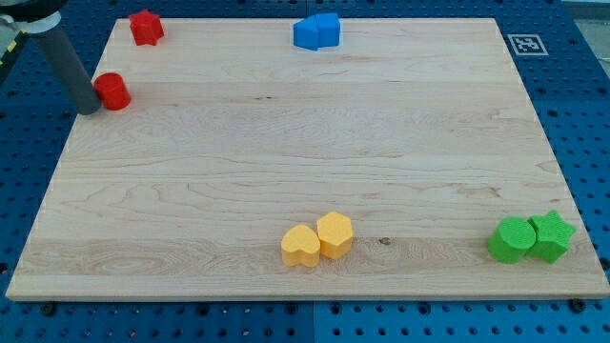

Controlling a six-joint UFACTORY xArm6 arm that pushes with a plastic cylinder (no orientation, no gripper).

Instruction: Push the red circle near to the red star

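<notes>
The red circle [112,90] lies near the board's left edge, toward the view's top. The red star [146,27] sits at the top left corner, up and a little right of the circle, with a gap between them. My tip [89,109] is at the lower left of the red circle, touching or almost touching it. The dark rod rises from it toward the top left corner of the view.
Two blue blocks [316,30] touch each other at the top middle. A yellow heart [301,246] and a yellow hexagon [335,234] sit together at the bottom middle. A green circle [512,239] and a green star [552,234] sit at the bottom right. The wooden board [305,152] has a marker tag [524,44] beside its top right corner.
</notes>
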